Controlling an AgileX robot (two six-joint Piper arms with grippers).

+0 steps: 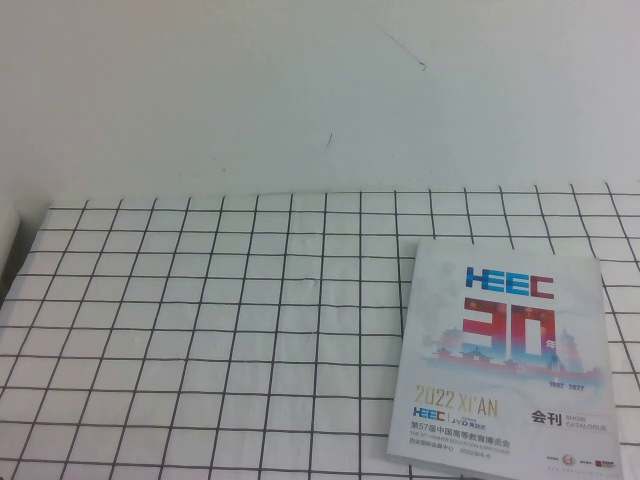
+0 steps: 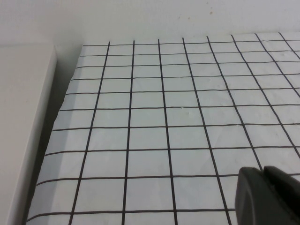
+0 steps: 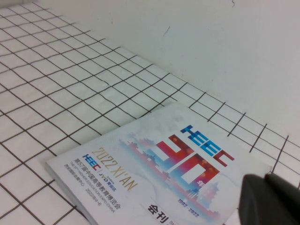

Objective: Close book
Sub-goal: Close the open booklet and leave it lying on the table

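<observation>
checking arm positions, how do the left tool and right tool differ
The left tool hangs over bare checked cloth; the right tool hangs near the closed book. The left tool's camera shows no book; the right tool's shows its cover, face up. Both are dark and out of the high view.

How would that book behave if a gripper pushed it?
The book looks thin and soft-covered, so it is probably light and bendy. Lying flat on the cloth, it would likely slide, perhaps wrinkling it. Left gripper hangs over bare cloth, right gripper near the book.
</observation>
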